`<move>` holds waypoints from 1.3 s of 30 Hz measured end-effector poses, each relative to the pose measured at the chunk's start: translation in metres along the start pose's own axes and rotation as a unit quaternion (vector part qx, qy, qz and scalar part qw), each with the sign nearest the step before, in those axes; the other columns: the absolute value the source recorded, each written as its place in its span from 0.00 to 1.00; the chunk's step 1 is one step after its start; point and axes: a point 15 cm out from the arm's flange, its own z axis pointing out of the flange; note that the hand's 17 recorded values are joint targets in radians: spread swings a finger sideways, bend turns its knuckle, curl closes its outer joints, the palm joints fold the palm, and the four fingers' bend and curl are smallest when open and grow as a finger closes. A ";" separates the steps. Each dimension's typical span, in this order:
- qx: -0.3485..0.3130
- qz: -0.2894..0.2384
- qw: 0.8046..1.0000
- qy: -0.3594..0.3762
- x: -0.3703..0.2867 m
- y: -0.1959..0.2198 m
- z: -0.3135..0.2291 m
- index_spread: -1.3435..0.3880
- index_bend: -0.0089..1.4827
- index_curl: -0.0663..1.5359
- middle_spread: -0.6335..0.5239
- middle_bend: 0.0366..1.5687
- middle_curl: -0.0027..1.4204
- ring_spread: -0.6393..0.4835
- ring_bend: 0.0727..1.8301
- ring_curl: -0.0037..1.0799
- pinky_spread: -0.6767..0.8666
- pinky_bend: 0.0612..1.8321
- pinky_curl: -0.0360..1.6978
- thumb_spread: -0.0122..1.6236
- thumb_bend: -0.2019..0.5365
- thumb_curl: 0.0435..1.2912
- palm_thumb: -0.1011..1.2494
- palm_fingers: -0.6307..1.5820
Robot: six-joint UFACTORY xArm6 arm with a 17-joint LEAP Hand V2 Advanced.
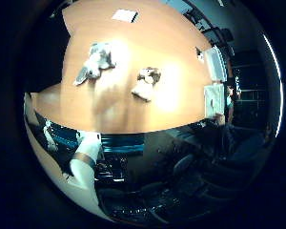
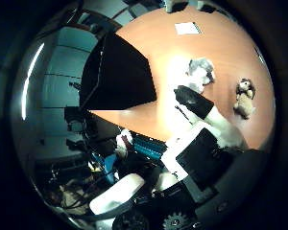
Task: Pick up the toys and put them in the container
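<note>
The hand is above the wooden table and well away from the things on it; both toys look small in the views, so the palm is not close to them. In the thumb side view a white finger with a black tip reaches out straight over the table top, and it touches nothing. In the little finger side view another white finger also lies straight at the edge. The fingers are apart and relaxed, and they hold nothing.

Two toys lie on the orange-brown table. The first is a grey and white plush animal, which lies on its side with its limbs spread out. The second is a brown and cream plush animal, smaller than the first one, and it looks like a teddy or a small lion; I cannot tell which. The two toys are near each other but they do not touch. Both of them lie directly on the table top, not in the container.

A black container stands on the table near its edge, beside the grey toy but apart from it. What is inside I cannot see, because the inside is dark.

A white sheet of paper lies flat on the table beyond the toys. At another edge of the table there are some white boxes
</note>
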 end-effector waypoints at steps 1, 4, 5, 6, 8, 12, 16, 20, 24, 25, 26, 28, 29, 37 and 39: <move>0.001 0.000 1.000 0.001 0.000 0.000 -0.001 0.52 0.14 0.29 0.45 0.09 0.21 0.65 0.07 0.21 0.67 0.08 0.17 0.68 0.25 0.22 0.71 0.47; 0.004 -0.002 1.000 0.003 0.001 -0.003 0.000 0.51 0.14 0.29 0.45 0.09 0.21 0.65 0.07 0.21 0.67 0.08 0.17 0.68 0.25 0.22 0.71 0.47; 0.007 -0.002 1.000 0.005 0.002 -0.005 0.001 0.51 0.14 0.29 0.45 0.09 0.21 0.65 0.07 0.21 0.67 0.08 0.17 0.68 0.25 0.22 0.71 0.47; 0.010 -0.002 1.000 0.007 0.004 -0.008 0.001 0.51 0.14 0.29 0.45 0.09 0.21 0.65 0.07 0.21 0.67 0.08 0.17 0.68 0.25 0.22 0.71 0.47; 0.005 -0.001 1.000 0.007 0.008 -0.011 0.006 0.52 0.13 0.29 0.45 0.10 0.21 0.64 0.07 0.21 0.67 0.08 0.17 0.68 0.25 0.22 0.71 0.47; -0.015 0.004 1.000 0.009 0.021 -0.013 0.014 0.52 0.12 0.28 0.46 0.09 0.21 0.65 0.08 0.22 0.67 0.10 0.18 0.69 0.24 0.22 0.68 0.46; -0.021 -0.006 0.999 0.029 0.035 -0.018 0.021 0.54 0.11 0.25 0.48 0.10 0.21 0.67 0.09 0.23 0.67 0.13 0.19 0.68 0.23 0.21 0.62 0.41; -0.035 -0.023 0.998 0.049 0.051 -0.027 0.034 0.55 0.11 0.23 0.50 0.10 0.21 0.70 0.10 0.23 0.67 0.14 0.19 0.66 0.23 0.20 0.57 0.38; -0.039 -0.035 0.997 0.058 0.063 -0.040 0.049 0.55 0.12 0.23 0.52 0.10 0.22 0.71 0.09 0.23 0.67 0.14 0.20 0.66 0.23 0.19 0.53 0.36; -0.037 -0.038 0.997 0.061 0.066 -0.046 0.054 0.55 0.12 0.23 0.52 0.10 0.22 0.71 0.09 0.23 0.67 0.14 0.20 0.66 0.24 0.19 0.52 0.36; -0.033 -0.042 0.997 0.063 0.069 -0.052 0.058 0.55 0.12 0.23 0.53 0.10 0.22 0.72 0.09 0.23 0.67 0.14 0.20 0.66 0.24 0.19 0.51 0.35; -0.029 -0.051 0.996 0.066 0.073 -0.063 0.069 0.55 0.11 0.22 0.53 0.10 0.22 0.72 0.09 0.23 0.67 0.14 0.20 0.65 0.24 0.19 0.51 0.34; -0.030 -0.058 0.996 0.066 0.074 -0.067 0.074 0.55 0.12 0.22 0.54 0.10 0.22 0.72 0.08 0.23 0.67 0.14 0.20 0.65 0.24 0.19 0.51 0.34; -0.033 -0.159 0.981 0.108 0.057 -0.114 0.104 0.55 0.12 0.21 0.59 0.09 0.21 0.74 0.09 0.24 0.67 0.16 0.21 0.63 0.24 0.20 0.52 0.28; -0.032 -0.165 0.980 0.110 0.055 -0.120 0.111 0.54 0.11 0.21 0.59 0.10 0.21 0.74 0.09 0.25 0.67 0.17 0.21 0.62 0.24 0.20 0.52 0.28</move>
